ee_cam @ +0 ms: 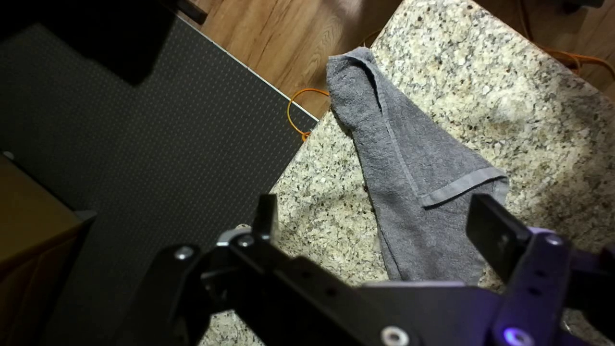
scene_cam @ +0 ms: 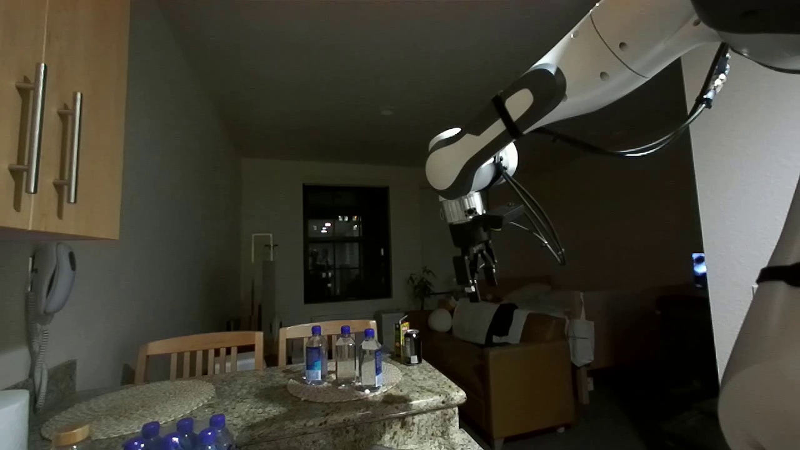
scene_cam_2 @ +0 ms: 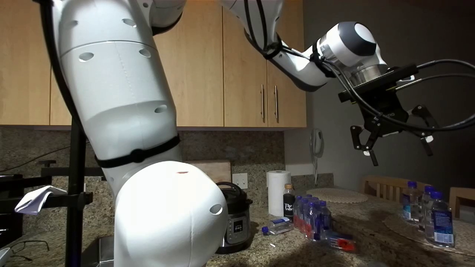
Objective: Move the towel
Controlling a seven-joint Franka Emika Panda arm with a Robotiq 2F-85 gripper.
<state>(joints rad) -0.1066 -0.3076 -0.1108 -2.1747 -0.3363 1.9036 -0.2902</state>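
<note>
A grey towel (ee_cam: 408,163) lies loosely folded on the speckled granite counter (ee_cam: 322,192) in the wrist view. One end lies at the counter edge beside the floor, and its near end is hidden behind the gripper's body. The towel does not show in either exterior view. My gripper (ee_cam: 377,214) is open and empty. Its fingers are wide apart, above the towel and apart from it, with the right finger overlapping the towel's right edge in the wrist view. The gripper hangs high, pointing down, in both exterior views (scene_cam: 481,281) (scene_cam_2: 401,154).
Upright water bottles (scene_cam: 345,356) stand on a round woven mat (scene_cam: 300,390), with a dark can (scene_cam: 412,347) near the counter edge. More bottles (scene_cam_2: 310,218), a paper towel roll (scene_cam_2: 278,193) and a cooker (scene_cam_2: 237,226) stand on the counter. A brown sofa (scene_cam: 531,381) is beyond.
</note>
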